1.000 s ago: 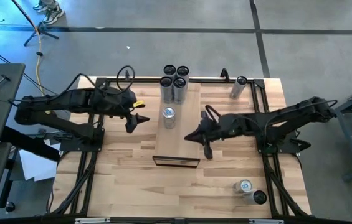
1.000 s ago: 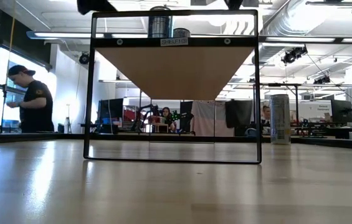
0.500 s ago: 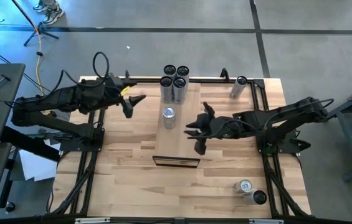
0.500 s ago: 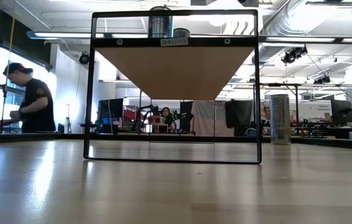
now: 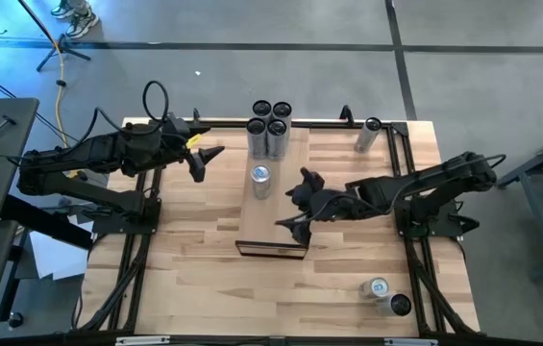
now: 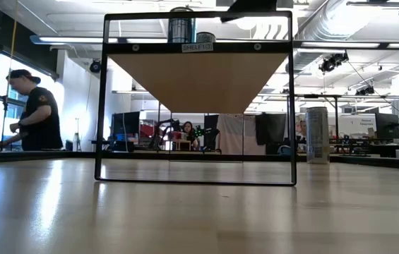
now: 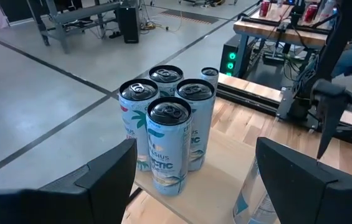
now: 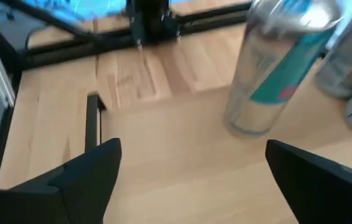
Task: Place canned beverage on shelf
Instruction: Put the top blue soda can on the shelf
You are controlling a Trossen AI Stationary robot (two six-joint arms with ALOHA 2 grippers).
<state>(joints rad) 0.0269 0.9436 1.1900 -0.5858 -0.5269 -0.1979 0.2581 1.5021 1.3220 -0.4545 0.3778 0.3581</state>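
The shelf [image 5: 285, 207] is a long pale board raised on a black frame [image 6: 195, 182] in the middle of the table. Several canned beverages [image 5: 269, 127] stand grouped at its far end, as the left wrist view [image 7: 166, 124] also shows. One more can [image 5: 260, 180] stands alone on the shelf, upside down on its lid [image 8: 275, 68]. My right gripper [image 5: 292, 204] hovers open over the shelf, just right of that lone can, with nothing between its fingers [image 8: 82, 174]. My left gripper [image 5: 204, 161] is open too, in the air left of the shelf, facing the cans.
Another can [image 5: 369, 135] stands at the table's far right, also in the low view [image 6: 317, 134]. Two cans [image 5: 386, 296] are at the near right corner. Bare tabletop lies left of the shelf and along the near edge. People are in the room beyond.
My right gripper has opened wide and stayed about where it was over the shelf, tipping and turning as it opened. My left gripper rose and moved toward the far edge, tipping up toward level, then kept still. The cans have not moved.
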